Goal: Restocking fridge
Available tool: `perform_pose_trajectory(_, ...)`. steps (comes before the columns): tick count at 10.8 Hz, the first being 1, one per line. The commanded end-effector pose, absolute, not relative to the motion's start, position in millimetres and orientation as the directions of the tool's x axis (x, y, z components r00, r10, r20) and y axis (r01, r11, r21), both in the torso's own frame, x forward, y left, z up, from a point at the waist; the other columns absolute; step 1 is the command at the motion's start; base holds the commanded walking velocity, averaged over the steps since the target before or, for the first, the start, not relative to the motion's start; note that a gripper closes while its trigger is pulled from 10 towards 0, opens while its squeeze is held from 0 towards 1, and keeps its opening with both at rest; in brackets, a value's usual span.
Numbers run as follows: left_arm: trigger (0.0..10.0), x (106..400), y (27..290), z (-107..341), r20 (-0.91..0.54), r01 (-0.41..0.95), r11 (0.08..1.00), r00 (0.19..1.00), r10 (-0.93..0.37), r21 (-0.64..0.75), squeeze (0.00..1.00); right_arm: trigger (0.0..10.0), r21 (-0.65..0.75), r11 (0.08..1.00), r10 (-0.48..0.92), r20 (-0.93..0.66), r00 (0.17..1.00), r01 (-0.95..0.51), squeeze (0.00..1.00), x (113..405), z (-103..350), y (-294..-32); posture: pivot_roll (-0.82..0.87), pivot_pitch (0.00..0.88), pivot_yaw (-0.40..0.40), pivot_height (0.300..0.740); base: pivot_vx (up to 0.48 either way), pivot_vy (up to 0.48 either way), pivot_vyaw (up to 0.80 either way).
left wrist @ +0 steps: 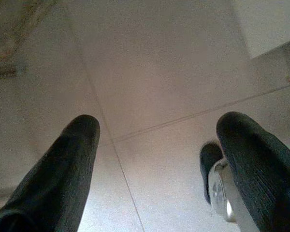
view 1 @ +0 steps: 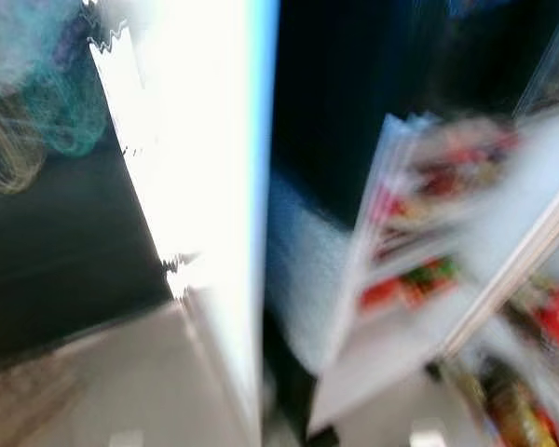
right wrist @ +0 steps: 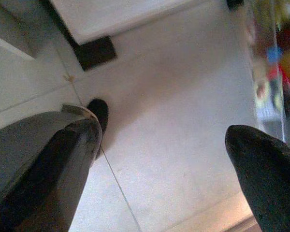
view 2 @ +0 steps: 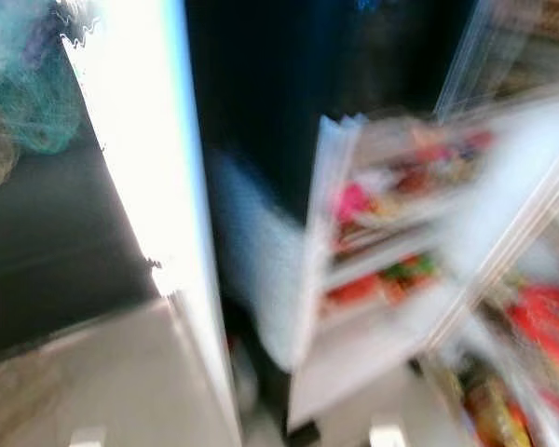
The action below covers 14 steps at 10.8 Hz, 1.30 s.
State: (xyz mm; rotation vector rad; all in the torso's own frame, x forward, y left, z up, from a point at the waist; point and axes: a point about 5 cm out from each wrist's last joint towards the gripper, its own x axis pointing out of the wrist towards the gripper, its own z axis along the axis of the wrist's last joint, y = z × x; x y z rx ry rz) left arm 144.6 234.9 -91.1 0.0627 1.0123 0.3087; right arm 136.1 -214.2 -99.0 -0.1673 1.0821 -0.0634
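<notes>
While both arms hang low over the pale tiled floor (left wrist: pixel 174 87), the left end effector (left wrist: pixel 159 169) points down at the tiles with its two black fingers (left wrist: pixel 63 174) spread wide and nothing between them; a grout line crosses the floor beneath it, and a dark foot with a silver part (left wrist: pixel 217 183) sits just beside one finger. Likewise the right end effector (right wrist: pixel 164 164) is parted and empty, its fingers (right wrist: pixel 266 169) aimed at the floor, with a small dark foot tip (right wrist: pixel 99 112) near one finger, a dark block (right wrist: pixel 95 52) at the base of a white panel, and blurred colourful packages (right wrist: pixel 273 63) behind a clear edge at the side.

Farther off, the head views are heavily smeared by motion. Nearest is the floor (view 1: pixel 121 382) at the bottom, then a bright white vertical panel (view 1: pixel 205 168), overexposed, running from top to floor. To its left lies a dark surface (view 1: pixel 56 251) carrying a blurred teal and yellowish tangle (view 1: pixel 37 121) at its far left corner. To the right stands the open fridge, its shelves holding red, green and yellow items (view 1: pixel 410 279) too blurred to name. More red and yellow goods (view 1: pixel 531 372) show on the open door's racks at the lower right. Left of the shelves is the fridge's dark outside (view 1: pixel 354 93)
</notes>
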Motion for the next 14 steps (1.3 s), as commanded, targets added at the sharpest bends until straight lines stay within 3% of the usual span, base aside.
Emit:
perform_pose_trajectory(1,10.0,138.9,238.7,-92.3,-0.831,-0.233,0.952,0.475,0.289,0.198,0.0,10.0,-0.156,0.987,-0.125,-0.885,0.449,-0.033,0.0,130.5,-101.7,-210.9,0.02,0.0,0.003,0.74,0.0,0.27,-0.8)
perform_pose_trajectory(8,10.0,140.9,241.0,-91.2,-0.832,-0.217,0.954,0.473,0.29,0.209,0.0,10.0,-0.151,0.988,-0.126,-0.885,0.448,-0.02,0.0,131.9,-101.6,-210.0,0.02,0.0,0.009,0.74,0.0,0.0,-0.8)
perform_pose_trajectory(14,10.0,139.4,240.1,-92.3,-0.839,-0.219,0.95,0.454,0.3,0.222,0.0,10.0,-0.15,0.989,-0.138,-0.878,0.459,0.009,0.0,131.6,-101.1,-211.8,0.02,0.0,0.009,0.74,0.0,0.0,0.0)
